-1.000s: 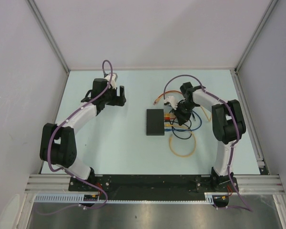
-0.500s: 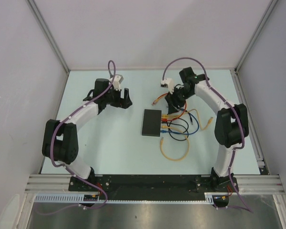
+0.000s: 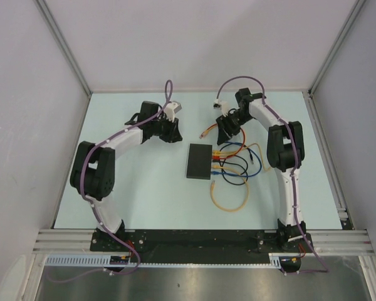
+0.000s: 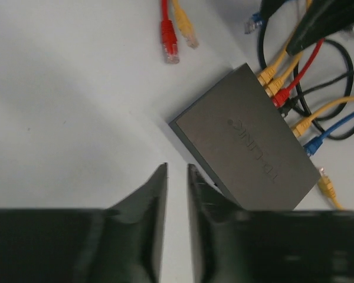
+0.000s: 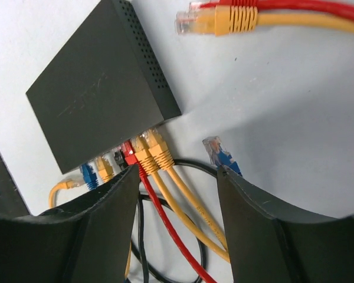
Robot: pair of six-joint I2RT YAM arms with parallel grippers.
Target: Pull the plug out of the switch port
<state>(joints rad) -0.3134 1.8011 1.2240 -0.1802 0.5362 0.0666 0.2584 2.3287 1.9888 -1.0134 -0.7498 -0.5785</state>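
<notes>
The switch (image 3: 198, 162) is a flat black box lying mid-table. Several plugs sit in the ports on its right side: two yellow plugs (image 5: 153, 147), a red plug (image 5: 128, 154), then black, yellow and blue ones. My right gripper (image 5: 178, 177) hovers open just behind those ports. The red and yellow cables run between its fingers, untouched. A loose blue plug (image 5: 221, 154) lies by its right finger. In the top view the right gripper (image 3: 225, 137) is up and right of the switch. My left gripper (image 3: 173, 135) is up and left of it. In the left wrist view the left gripper (image 4: 177, 168) shows a narrow gap with nothing in it, near the corner of the switch (image 4: 248, 141).
Loose red and yellow plugs (image 5: 218, 20) lie together on the table behind the switch. A yellow cable loop (image 3: 230, 197) and blue cable (image 3: 235, 175) sprawl to its right. Grey walls enclose the pale table on three sides.
My right gripper has opened and drawn back from the ports toward the far side. My left arm has swung right toward the switch, and its jaws have narrowed. The switch shifted slightly.
</notes>
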